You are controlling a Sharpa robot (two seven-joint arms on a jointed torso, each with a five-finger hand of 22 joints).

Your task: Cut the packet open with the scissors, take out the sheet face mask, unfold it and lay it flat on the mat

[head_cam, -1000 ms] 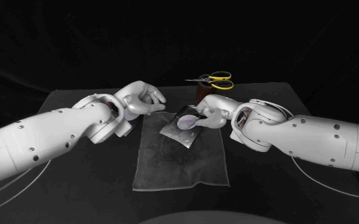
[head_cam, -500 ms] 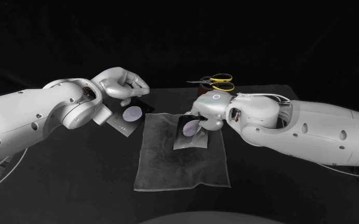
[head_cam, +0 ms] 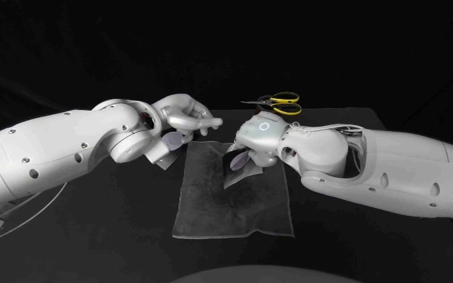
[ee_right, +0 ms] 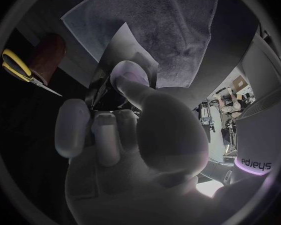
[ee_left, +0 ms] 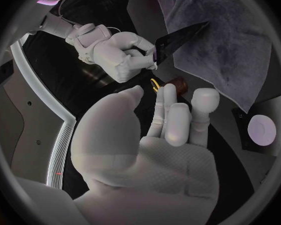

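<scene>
My right hand (head_cam: 256,144) pinches a dark flat packet piece (head_cam: 236,167) with a pale round mark, and its lower end hangs onto the grey mat (head_cam: 231,201). In the right wrist view the thumb presses on this piece (ee_right: 123,47) above the mat (ee_right: 172,30). Whether it is packet or folded mask I cannot tell. My left hand (head_cam: 192,116) hovers empty, fingers spread, left of the mat. Below it a second dark piece (head_cam: 169,147) with a pale circle lies on the table; the left wrist view shows this second piece (ee_left: 262,130) apart from my left hand (ee_left: 172,120). Yellow-handled scissors (head_cam: 279,103) stand behind my right hand.
The scissors (ee_right: 17,66) sit in a brown holder (ee_right: 48,52) at the table's far edge, close to my right wrist. The mat's near half (head_cam: 231,224) is bare. Black table (head_cam: 104,230) lies to both sides of the mat.
The piece with the pale circle still lies on the table, and my left hand has swung back toward the mat. My right hand still holds its piece.
</scene>
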